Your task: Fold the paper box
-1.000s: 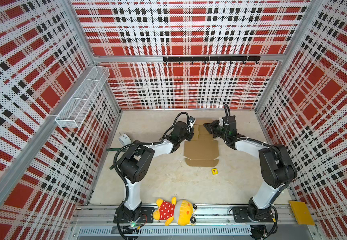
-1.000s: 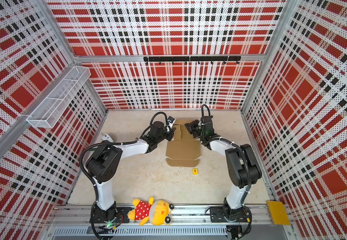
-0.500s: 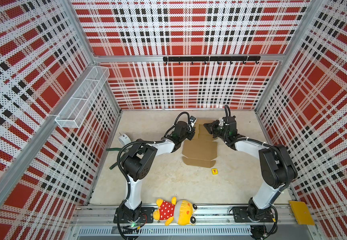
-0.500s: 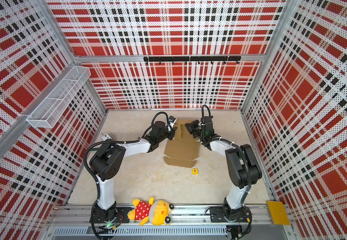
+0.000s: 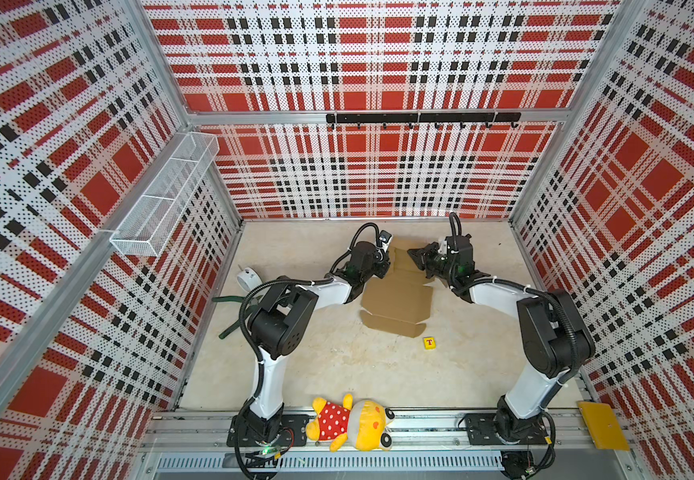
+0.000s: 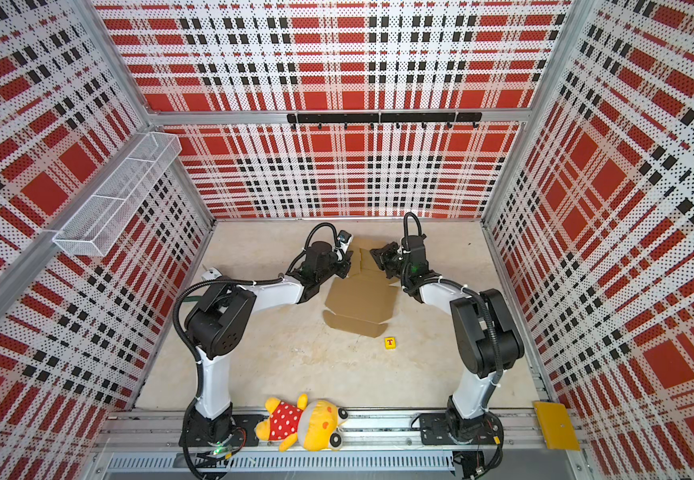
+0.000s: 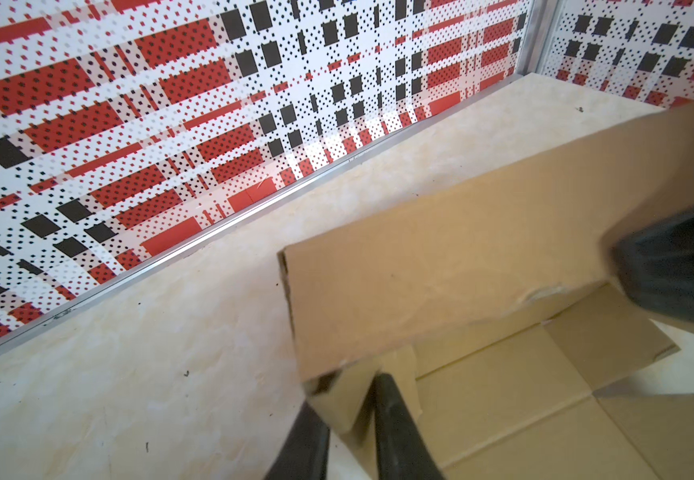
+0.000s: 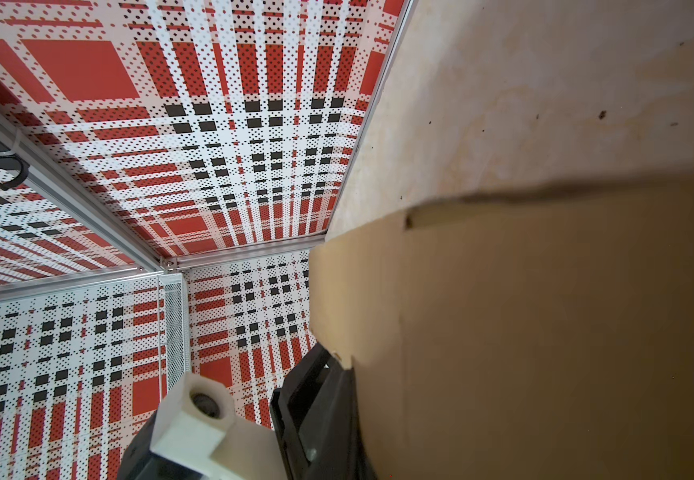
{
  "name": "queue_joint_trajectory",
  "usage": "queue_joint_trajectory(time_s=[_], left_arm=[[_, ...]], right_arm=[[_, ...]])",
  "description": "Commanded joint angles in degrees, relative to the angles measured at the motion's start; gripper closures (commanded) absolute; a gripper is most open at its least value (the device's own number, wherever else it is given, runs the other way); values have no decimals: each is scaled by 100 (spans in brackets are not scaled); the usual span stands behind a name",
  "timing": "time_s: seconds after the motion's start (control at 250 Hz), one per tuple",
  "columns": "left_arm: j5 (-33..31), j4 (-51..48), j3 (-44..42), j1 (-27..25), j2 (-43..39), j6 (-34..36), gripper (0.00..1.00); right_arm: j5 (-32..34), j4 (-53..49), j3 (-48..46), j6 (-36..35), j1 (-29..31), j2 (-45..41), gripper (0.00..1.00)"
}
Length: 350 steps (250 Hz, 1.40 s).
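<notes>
Right now my left gripper (image 7: 347, 390) is nearly closed, pinching a small side tab of the paper box (image 5: 397, 297). My right gripper (image 5: 412, 253) is fully closed, apparently on the raised far flap's edge. The box lies mostly flat at the far middle of the table (image 5: 337, 374), between both arms. I judge it light, stiff across its panels and bending only along scores, so I'd hold flap edges close to the creases.
</notes>
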Motion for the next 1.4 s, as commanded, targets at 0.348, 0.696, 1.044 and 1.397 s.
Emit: queue_joint_trajectory(time_s=[0.348, 0.696, 1.044, 1.397], left_arm=[[350, 134, 42, -107, -256, 179, 90], [813, -92, -380, 207, -834, 217, 88], [2314, -467, -1023, 815, -1539, 113, 88], [3818, -215, -1843, 1831, -2140, 637, 92]], right_arm=[[-465, 40, -57, 84, 219, -464, 79], [-202, -814, -595, -294, 835, -1868, 64], [487, -3352, 331, -2235, 679, -2860, 49], [-415, -3244, 2125, -3508, 304, -630, 27]])
